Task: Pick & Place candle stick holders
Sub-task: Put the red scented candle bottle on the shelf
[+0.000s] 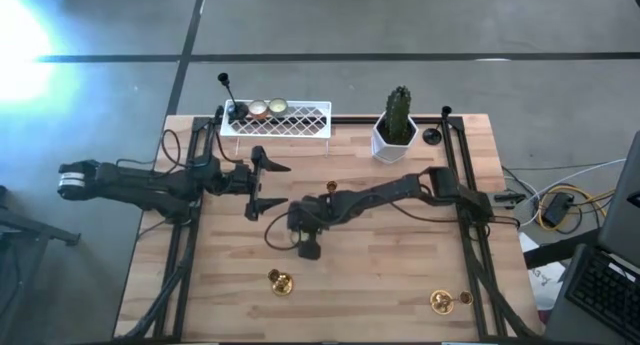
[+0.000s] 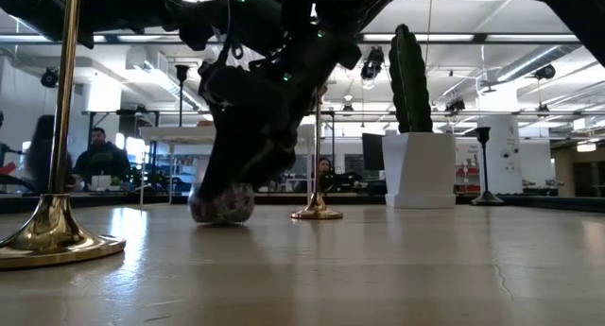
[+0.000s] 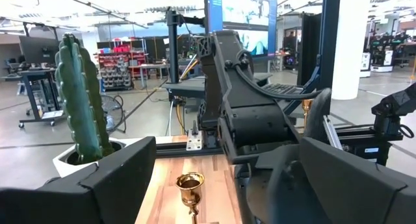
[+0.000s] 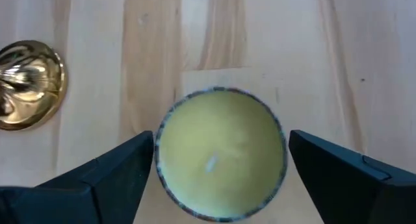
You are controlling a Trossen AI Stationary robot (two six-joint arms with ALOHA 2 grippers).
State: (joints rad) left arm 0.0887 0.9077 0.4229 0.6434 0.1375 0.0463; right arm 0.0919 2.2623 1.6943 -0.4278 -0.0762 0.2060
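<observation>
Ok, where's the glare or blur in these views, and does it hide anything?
High view: strong white glare washes out the floor at the upper left, off the table. Low view: the right gripper looms dark against the lit room behind, its detail lost. Right wrist view: the cream cup between the open fingers looks soft, its rim blurred.

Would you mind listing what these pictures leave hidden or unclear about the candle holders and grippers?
- Low view: the right arm hides the upper part of the round cup.
- Right wrist view: the frame edge cuts off the gold holder; whether the right gripper touches the cup is unclear.
- High view: the two round cups in the tray are too small to show fine detail.
</observation>
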